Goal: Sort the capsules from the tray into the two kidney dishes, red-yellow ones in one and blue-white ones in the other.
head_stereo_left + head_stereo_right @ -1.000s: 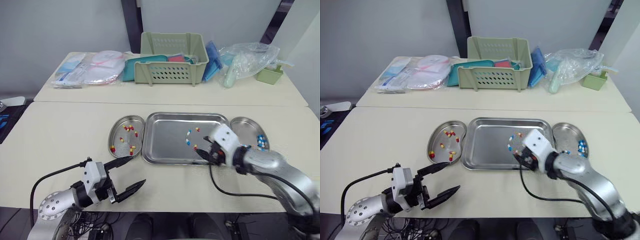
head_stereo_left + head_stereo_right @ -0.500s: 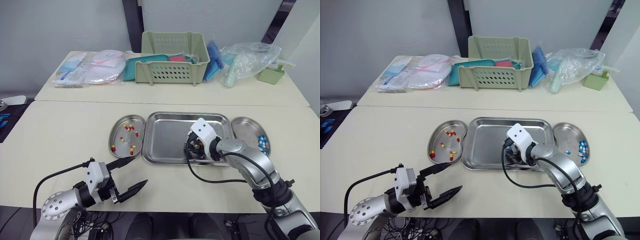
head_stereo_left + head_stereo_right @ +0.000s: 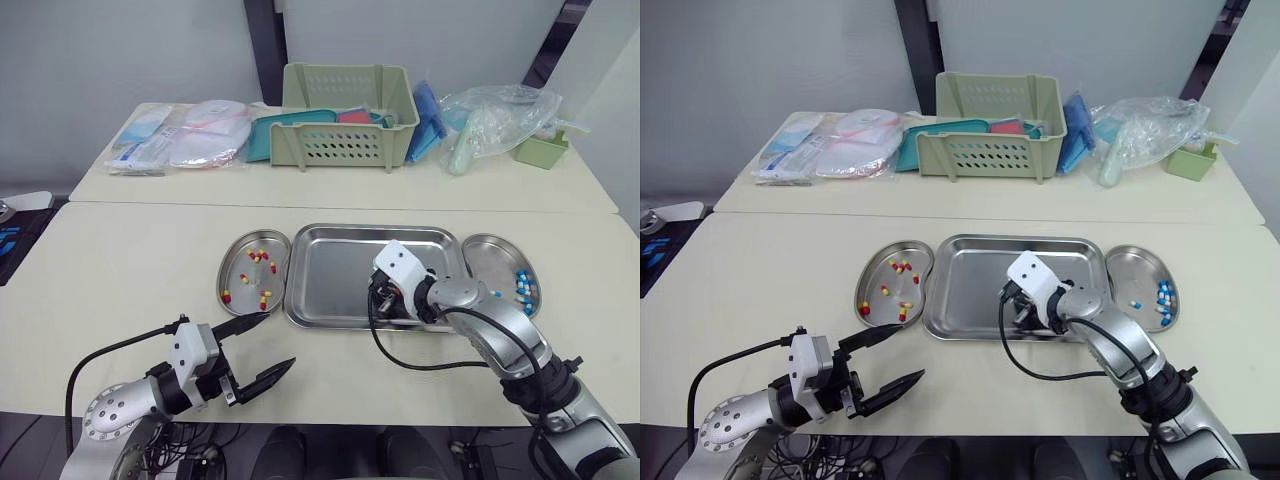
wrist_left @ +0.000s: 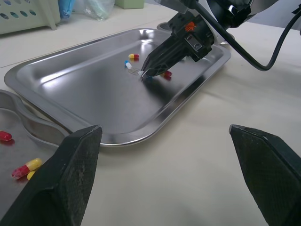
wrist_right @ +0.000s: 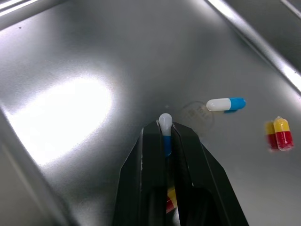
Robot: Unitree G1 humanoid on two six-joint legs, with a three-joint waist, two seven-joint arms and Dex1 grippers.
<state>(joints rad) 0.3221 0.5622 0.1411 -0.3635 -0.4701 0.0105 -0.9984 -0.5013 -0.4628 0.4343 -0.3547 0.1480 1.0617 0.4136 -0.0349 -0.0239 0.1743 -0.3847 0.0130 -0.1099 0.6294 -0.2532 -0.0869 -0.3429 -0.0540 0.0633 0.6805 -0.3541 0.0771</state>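
The right gripper (image 3: 384,303) has moved a short way over the tray (image 3: 335,268) and come down onto its floor. The left gripper (image 3: 280,340) has not shifted.

Head views: the left gripper hangs over the table before the left kidney dish (image 3: 236,264), fingers wide apart, empty. The left kidney dish holds about seven red-yellow capsules (image 3: 264,297). The right kidney dish holds about five blue-white capsules (image 3: 521,285).

Left wrist view: the right gripper's tip touches the tray floor. A loose red-yellow capsule (image 4: 133,57) and a loose blue-white capsule (image 4: 127,65) lie near it, and a second red-yellow capsule (image 4: 165,73) lies just beside it.

Right wrist view: the fingers are clamped on the gripped blue-white capsule (image 5: 164,123), its white end protruding.

Tray count: three blue-white, one of them gripped, and two red-yellow. In my judgement the pick is made and the right kidney dish is its destination.
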